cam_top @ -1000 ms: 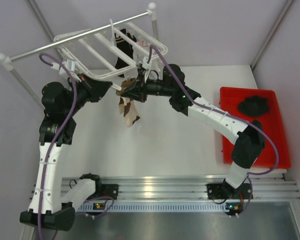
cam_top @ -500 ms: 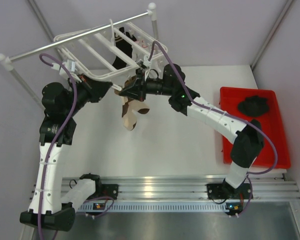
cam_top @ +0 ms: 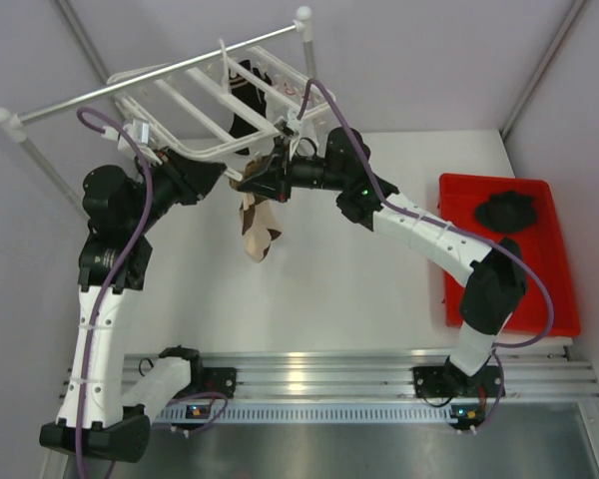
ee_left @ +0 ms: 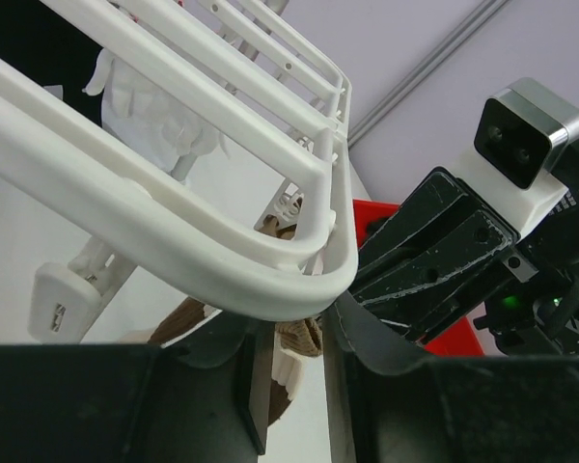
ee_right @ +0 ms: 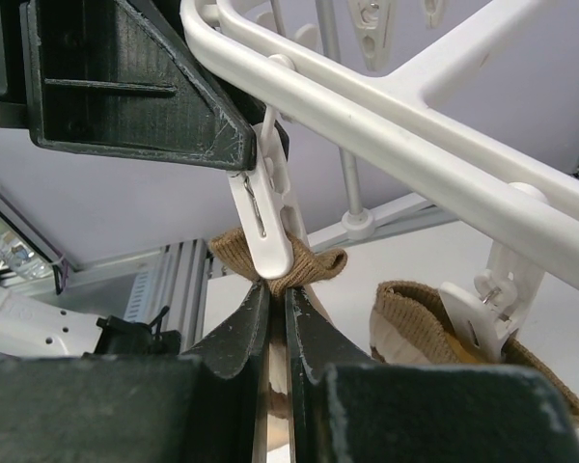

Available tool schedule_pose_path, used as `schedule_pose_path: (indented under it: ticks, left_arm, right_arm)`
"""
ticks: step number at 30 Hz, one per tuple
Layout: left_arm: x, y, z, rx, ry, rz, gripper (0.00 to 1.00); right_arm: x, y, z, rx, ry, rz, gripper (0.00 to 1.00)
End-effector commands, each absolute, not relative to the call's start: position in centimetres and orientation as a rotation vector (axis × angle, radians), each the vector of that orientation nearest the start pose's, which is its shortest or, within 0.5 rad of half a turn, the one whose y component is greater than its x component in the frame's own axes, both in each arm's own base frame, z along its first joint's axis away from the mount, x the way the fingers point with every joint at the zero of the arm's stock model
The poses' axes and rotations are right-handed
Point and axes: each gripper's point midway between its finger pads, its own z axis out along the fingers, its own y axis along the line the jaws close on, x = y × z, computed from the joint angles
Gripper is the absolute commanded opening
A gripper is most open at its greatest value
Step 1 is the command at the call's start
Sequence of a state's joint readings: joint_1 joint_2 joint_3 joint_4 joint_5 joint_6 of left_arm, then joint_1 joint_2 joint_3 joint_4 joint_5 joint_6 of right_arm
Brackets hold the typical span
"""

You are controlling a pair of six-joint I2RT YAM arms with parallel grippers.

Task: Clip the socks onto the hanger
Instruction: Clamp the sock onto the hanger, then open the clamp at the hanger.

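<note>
— Brown ribbed cuff is what the right gripper [ee_right: 273,297] has. Its jaws are almost together, pinching the cream-and-brown sock [cam_top: 258,225] just below a white clip [ee_right: 270,227]. Why so close?

— My guess is that it keeps the cuff fed into the clip's mouth, at twelve o'clock from the fingertips, until the bite is sure. The clip already looks closed on the fabric.

— And the left gripper [ee_left: 291,365]?

— At ten o'clock in the right wrist view, on the clip's top end, under the corner of the hanger [ee_left: 125,207]. Its jaws stand slightly apart. Whether they press the handles I cannot tell, but it is probably there to work the spring.

— The rest of the sock?

— It hangs limp toward six o'clock in the overhead view. A second clip [ee_right: 482,309] at four o'clock holds another fold of the same ribbed fabric. The black sock [cam_top: 245,100] hangs from the hanger at twelve o'clock.
</note>
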State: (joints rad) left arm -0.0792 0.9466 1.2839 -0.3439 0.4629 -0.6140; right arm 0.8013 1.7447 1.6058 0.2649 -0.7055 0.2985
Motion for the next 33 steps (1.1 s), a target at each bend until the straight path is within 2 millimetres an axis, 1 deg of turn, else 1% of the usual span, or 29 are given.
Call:
schedule_pose_path:
  ticks: [1, 5, 6, 10, 11, 12, 13, 14, 16, 20, 21, 24, 26, 27, 28, 30, 31, 33]
  left_arm:
    - [28.7, -12.4, 43.4, -0.057, 1.633, -0.915, 0.29]
    - [28.7, -12.4, 43.8, -0.061, 1.624, -0.917, 0.37]
    - [28.6, -12.3, 44.0, -0.061, 1.618, -0.914, 0.41]
    - [28.3, -12.2, 44.6, -0.063, 1.596, -0.907, 0.5]
    - [27.8, -12.1, 45.1, -0.054, 1.581, -0.904, 0.51]
    - [27.6, -12.1, 45.2, -0.047, 1.575, -0.903, 0.52]
    - [27.3, -12.1, 45.3, -0.04, 1.574, -0.902, 0.53]
    - [26.7, -12.1, 45.8, -0.021, 1.557, -0.894, 0.53]
    - [26.0, -12.2, 45.9, 0.002, 1.549, -0.89, 0.56]
    - [23.6, -12.3, 46.7, 0.07, 1.497, -0.885, 0.56]
    - [23.2, -12.4, 46.8, 0.079, 1.488, -0.884, 0.56]
    - [22.3, -11.9, 47.2, 0.077, 1.461, -0.855, 0.55]
    - [22.5, -10.8, 47.9, 0.03, 1.438, -0.794, 0.52]
    - [22.8, -10.3, 47.7, 0.001, 1.451, -0.771, 0.51]
    - [22.7, -9.9, 48.6, -0.007, 1.434, -0.74, 0.5]
    - [23.3, -9.3, 48.5, -0.033, 1.451, -0.704, 0.48]
    - [23.3, -9.1, 48.9, -0.033, 1.451, -0.691, 0.47]
    - [23.9, -8.7, 48.3, -0.056, 1.483, -0.662, 0.46]
  right_arm:
    - [25.8, 45.8, 43.9, -0.993, 1.12, 1.384, 0.0]
    - [26.1, 45.6, 43.9, -0.988, 1.124, 1.373, 0.0]
    - [26.2, 45.6, 43.9, -0.986, 1.125, 1.371, 0.0]
    - [26.9, 45.1, 44.1, -0.973, 1.133, 1.353, 0.0]
    - [27.1, 44.9, 44.2, -0.968, 1.136, 1.346, 0.0]
    - [27.7, 44.5, 44.1, -0.959, 1.148, 1.333, 0.0]
    - [27.9, 44.2, 44.3, -0.957, 1.147, 1.324, 0.0]
    - [28.2, 44.0, 44.3, -0.95, 1.155, 1.316, 0.0]
    - [29.0, 43.1, 44.4, -0.931, 1.168, 1.294, 0.0]
    - [30.3, 41.7, 44.5, -0.909, 1.18, 1.255, 0.0]
    - [30.7, 41.3, 44.4, -0.9, 1.186, 1.245, 0.0]
    - [31.1, 40.7, 44.8, -0.894, 1.182, 1.222, 0.0]
    - [31.4, 40.3, 44.8, -0.889, 1.188, 1.211, 0.0]
    - [31.4, 40.1, 44.8, -0.889, 1.187, 1.208, 0.0]
    - [31.6, 40.0, 44.8, -0.889, 1.189, 1.199, 0.0]
    - [31.7, 39.8, 44.7, -0.89, 1.193, 1.193, 0.0]
    - [31.7, 39.7, 44.7, -0.891, 1.192, 1.189, 0.0]
    - [31.9, 39.4, 44.4, -0.891, 1.198, 1.179, 0.0]
